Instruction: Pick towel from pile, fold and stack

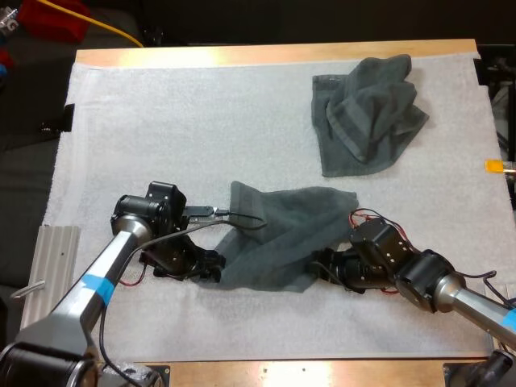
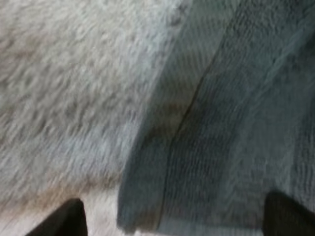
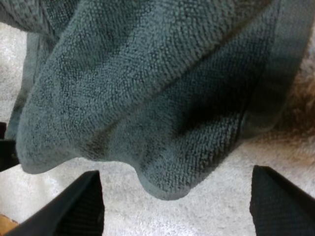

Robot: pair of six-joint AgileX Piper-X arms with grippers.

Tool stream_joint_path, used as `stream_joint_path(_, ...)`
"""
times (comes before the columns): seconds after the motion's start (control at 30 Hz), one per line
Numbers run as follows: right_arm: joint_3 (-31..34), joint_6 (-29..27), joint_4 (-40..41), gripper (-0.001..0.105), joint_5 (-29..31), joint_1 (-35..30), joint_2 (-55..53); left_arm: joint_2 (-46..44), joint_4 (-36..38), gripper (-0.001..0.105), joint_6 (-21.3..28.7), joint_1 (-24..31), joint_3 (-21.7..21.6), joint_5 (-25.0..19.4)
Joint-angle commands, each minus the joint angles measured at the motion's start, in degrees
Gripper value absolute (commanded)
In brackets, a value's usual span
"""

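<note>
towel (image 1: 282, 234): lies loosely on the white mat (image 1: 161, 121), lower centre of the high view, between my two grippers
left gripper (image 1: 211, 270): at the towel's left edge, fingers (image 2: 66, 221) apart, released
right gripper (image 1: 322, 266): at the towel's lower right edge, fingers (image 3: 78, 206) wide apart, gripping nothing
crumpled towel (image 1: 367, 113): upper right, well apart

Left of the spread towel (image 1: 282, 234) and past its far edge, the white mat (image 1: 161, 121) lies bare. The left hand (image 1: 214, 268) crowds its left edge, the right hand (image 1: 321, 266) its right. The crumpled towel (image 1: 367, 113) blocks the far right.
</note>
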Motion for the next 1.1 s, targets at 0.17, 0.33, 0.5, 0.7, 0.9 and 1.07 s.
stream_joint_path(0.17, -0.02, -0.14, -0.36, 0.062, -0.71, 0.09, -0.4, 2.95, -2.31, 0.068, 0.32, -0.25, -0.31, 4.79)
stream_joint_path(0.33, -0.02, -0.14, -0.36, 0.062, -0.71, 0.09, -0.4, 3.24, -2.93, 0.057, -0.07, -0.25, -0.31, 5.39)
stream_joint_path(0.5, -0.02, -0.09, -0.36, 0.062, 0.36, 0.09, -0.4, 3.24, -2.09, 0.016, -0.06, -0.25, -0.31, 5.39)
stream_joint_path(0.7, 0.48, 2.46, -0.36, 0.062, 1.79, 0.09, 0.01, 3.24, -0.89, 0.0, -0.06, -0.25, -0.31, 5.39)
stream_joint_path(0.9, 0.46, 4.69, -1.06, 0.062, 1.58, 0.09, 4.61, 3.24, 0.87, 0.0, 1.51, -0.25, -0.31, 5.39)
stream_joint_path(1.07, 0.46, 5.61, -4.79, 0.062, -0.65, 0.2, 8.32, 3.24, 1.76, 0.0, 2.64, -0.25, -0.31, 5.39)
